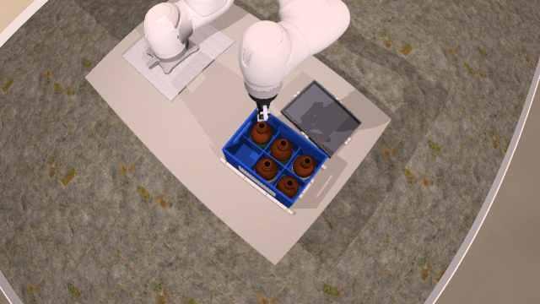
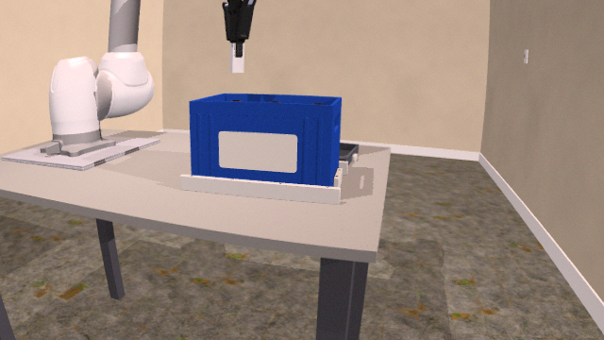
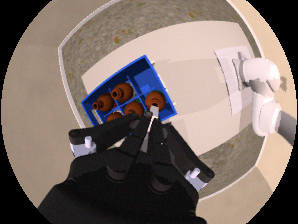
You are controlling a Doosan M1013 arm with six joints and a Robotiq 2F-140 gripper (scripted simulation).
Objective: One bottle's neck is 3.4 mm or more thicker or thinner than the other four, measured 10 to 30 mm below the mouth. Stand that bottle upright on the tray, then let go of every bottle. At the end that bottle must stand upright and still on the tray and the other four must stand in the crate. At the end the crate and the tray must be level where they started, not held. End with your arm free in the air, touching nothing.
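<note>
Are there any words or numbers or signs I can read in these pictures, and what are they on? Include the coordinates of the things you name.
No, there are none that can be read.
The label on the blue crate [image 1: 233, 157] [image 2: 264, 118] [image 3: 160, 85] looks blank.
I can't make out any writing on the brown bottles either.
</note>
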